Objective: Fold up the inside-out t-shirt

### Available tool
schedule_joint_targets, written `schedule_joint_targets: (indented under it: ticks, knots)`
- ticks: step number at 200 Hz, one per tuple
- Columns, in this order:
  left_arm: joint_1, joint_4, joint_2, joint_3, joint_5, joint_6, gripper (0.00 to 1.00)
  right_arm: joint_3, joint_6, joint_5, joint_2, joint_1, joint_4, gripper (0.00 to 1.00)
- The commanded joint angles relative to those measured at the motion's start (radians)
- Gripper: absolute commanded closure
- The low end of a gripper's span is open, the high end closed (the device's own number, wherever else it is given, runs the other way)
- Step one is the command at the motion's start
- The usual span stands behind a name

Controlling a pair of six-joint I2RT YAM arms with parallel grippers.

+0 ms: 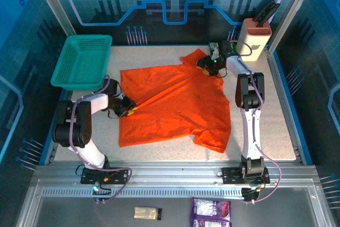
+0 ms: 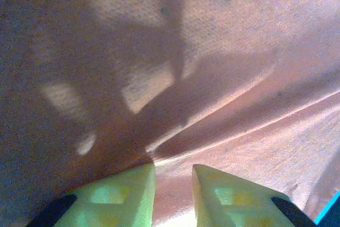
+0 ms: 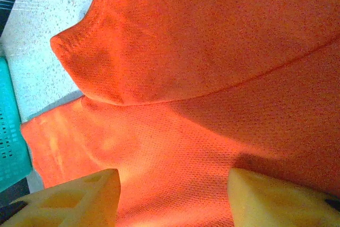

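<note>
Left pincer (image 2: 172,171): part open, low over the left edge of the t-shirt, not pinching it; creases fan out from near the tips.
Right pincer (image 3: 172,176): spread wide over the far right sleeve, with cloth under the gap. We see nothing clamped.
Desk (image 1: 265,120): pale and speckled, bare along the right side.
T-shirt (image 1: 175,104): orange-red, lying mostly flat in the middle of the desk between the two arms, its other sleeve at the near right.
Risk, one-sided pull: we judge that dragging from a left pinch alone would skew the whole shirt, since the right side would not be held.
Risk, thin grip: soft cloth may slip out, or both layers may come up bunched, spoiling the fold line.
Basket (image 1: 82,59): teal mesh at the far left corner, near the shirt's far left corner but apart; a wide left swing could clip it.
Cream block (image 1: 255,38): dark handles on top, just behind the right pincer, crowding any lift there.
Packets: a purple one (image 1: 211,213) and a tan one (image 1: 147,212) lie below the near rail, out of the way.
</note>
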Motion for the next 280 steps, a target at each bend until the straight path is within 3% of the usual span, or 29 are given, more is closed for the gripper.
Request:
schedule_joint_targets:
  ticks: [1, 32, 73, 122, 169, 221, 256, 280]
  knots:
    - [0.009, -0.091, -0.053, 0.077, -0.017, 0.007, 0.72, -0.039, -0.045, -0.013, -0.1, -0.01, -0.041, 0.43]
    - [-0.024, -0.17, -0.032, 0.241, -0.061, 0.047, 0.72, -0.12, -0.116, 0.03, -0.235, -0.017, -0.141, 0.42]
    - [-0.039, -0.216, 0.162, 0.485, -0.114, 0.089, 0.74, -0.373, -0.188, 0.049, -0.409, -0.022, -0.199, 0.42]
    - [-0.033, -0.308, 0.455, 0.828, -0.117, 0.122, 0.75, -0.722, -0.22, 0.078, -0.601, -0.072, -0.151, 0.42]
    - [0.008, -0.347, 0.647, 1.013, -0.089, 0.07, 0.75, -0.96, -0.174, 0.078, -0.641, -0.159, -0.017, 0.42]
    - [0.048, -0.333, 0.743, 1.09, -0.057, 0.045, 0.75, -1.064, -0.148, 0.027, -0.68, -0.201, 0.033, 0.42]
    - [0.054, -0.394, 0.837, 1.227, -0.032, 0.064, 0.75, -1.041, -0.148, 0.014, -0.712, -0.188, 0.0, 0.42]
    - [0.056, -0.384, 0.822, 1.243, -0.007, 0.063, 0.75, -1.005, -0.153, 0.013, -0.738, -0.176, -0.028, 0.42]
